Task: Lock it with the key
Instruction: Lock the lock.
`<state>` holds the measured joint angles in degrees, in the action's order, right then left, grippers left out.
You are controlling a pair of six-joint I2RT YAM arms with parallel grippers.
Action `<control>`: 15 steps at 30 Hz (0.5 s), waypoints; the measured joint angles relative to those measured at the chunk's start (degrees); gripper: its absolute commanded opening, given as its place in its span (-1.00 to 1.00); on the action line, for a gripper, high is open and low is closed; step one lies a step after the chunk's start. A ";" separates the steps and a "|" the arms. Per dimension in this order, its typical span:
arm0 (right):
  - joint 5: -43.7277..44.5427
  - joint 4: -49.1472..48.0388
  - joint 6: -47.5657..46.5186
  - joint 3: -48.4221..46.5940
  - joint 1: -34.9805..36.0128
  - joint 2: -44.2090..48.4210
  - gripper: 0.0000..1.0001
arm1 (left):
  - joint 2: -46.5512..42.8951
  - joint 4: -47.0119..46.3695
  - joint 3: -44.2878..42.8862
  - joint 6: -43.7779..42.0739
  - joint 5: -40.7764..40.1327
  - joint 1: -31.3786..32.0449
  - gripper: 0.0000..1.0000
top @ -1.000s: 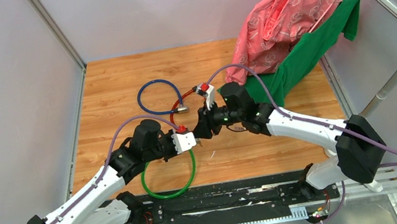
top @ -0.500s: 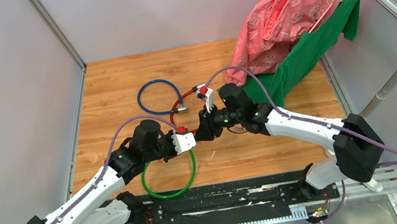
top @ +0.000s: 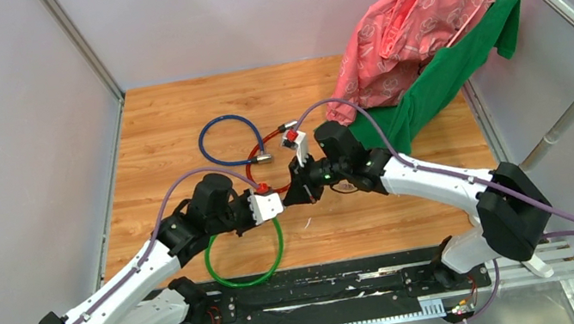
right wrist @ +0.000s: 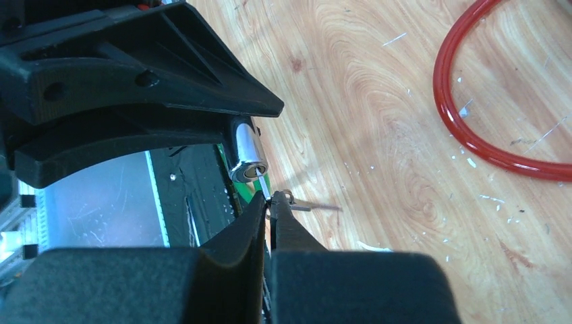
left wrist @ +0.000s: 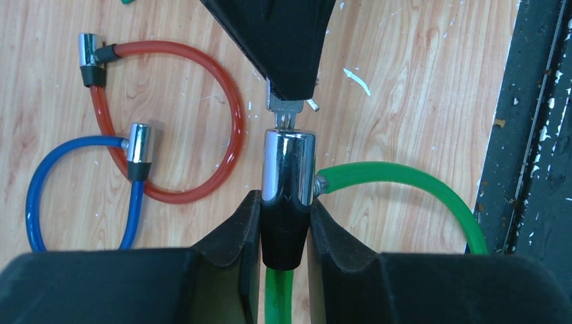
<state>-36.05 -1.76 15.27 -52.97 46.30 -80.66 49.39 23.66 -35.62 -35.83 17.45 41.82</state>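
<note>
Left wrist view gives us the key [left wrist: 282,111], its blade meeting the keyhole end of a silver lock cylinder [left wrist: 289,165] about the middle of the worktop [left wrist: 418,81]. We see the right gripper [right wrist: 270,202] pinched tight on the key's head, with another key [right wrist: 307,204] of the bunch dangling just beside it. The left gripper [left wrist: 284,209] clamps the cylinder's black sleeve, and a green cable [left wrist: 405,181] curves from it toward the near edge. A red cable loop [left wrist: 226,101] and a blue cable loop [left wrist: 40,175] lie flat toward the far edge. Pink and green garments [top: 416,11] hang at the far right corner.
</note>
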 measured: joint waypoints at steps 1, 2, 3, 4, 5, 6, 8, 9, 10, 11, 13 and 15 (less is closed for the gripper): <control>-0.02 0.09 -0.48 -0.09 0.00 0.00 -1.00 | 0.00 0.04 0.00 0.02 0.09 0.00 -1.00; -0.04 0.07 -1.55 -0.13 0.00 0.00 -1.00 | 0.00 0.09 0.00 0.02 0.13 0.00 -1.00; -0.26 0.07 -2.78 -0.13 0.02 0.00 -1.00 | -0.07 0.15 0.00 0.00 0.31 0.00 -1.00; -0.48 0.00 -4.13 -0.13 0.02 0.00 -1.00 | -0.15 0.20 0.00 0.02 0.37 0.00 -1.00; -0.61 -0.11 -4.98 -0.13 0.02 0.00 -1.00 | -0.15 0.22 0.00 0.11 0.39 0.00 -1.00; -0.83 -0.26 -6.88 -0.13 0.02 0.07 -1.00 | -0.15 0.24 -0.02 0.33 0.39 0.00 -1.00; -1.20 -0.26 -9.99 -0.15 0.02 0.09 -1.00 | -0.15 0.31 -0.04 0.66 0.39 0.00 -1.00; -1.44 -0.26 -11.45 -0.20 0.04 0.11 -1.00 | -0.15 0.33 -0.04 0.76 0.37 0.00 -1.00; -1.66 -0.31 -13.40 -0.22 0.20 0.15 -1.00 | -0.17 0.33 -0.04 0.90 0.37 0.00 -1.00; -1.70 -0.39 -15.50 -0.20 0.52 0.26 -1.00 | -0.17 0.35 -0.07 1.09 0.35 0.00 -1.00; -0.92 -1.53 -20.17 0.59 1.57 0.92 -1.00 | -0.17 0.92 -0.31 1.51 0.20 -0.02 -1.00; 1.29 -4.52 -26.80 3.21 3.65 2.78 -1.00 | -0.17 2.10 -0.52 1.84 0.26 -0.04 -1.00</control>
<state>-34.76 -6.28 -11.53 -49.76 49.95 -77.89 49.21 25.76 -36.14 -34.00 17.72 41.78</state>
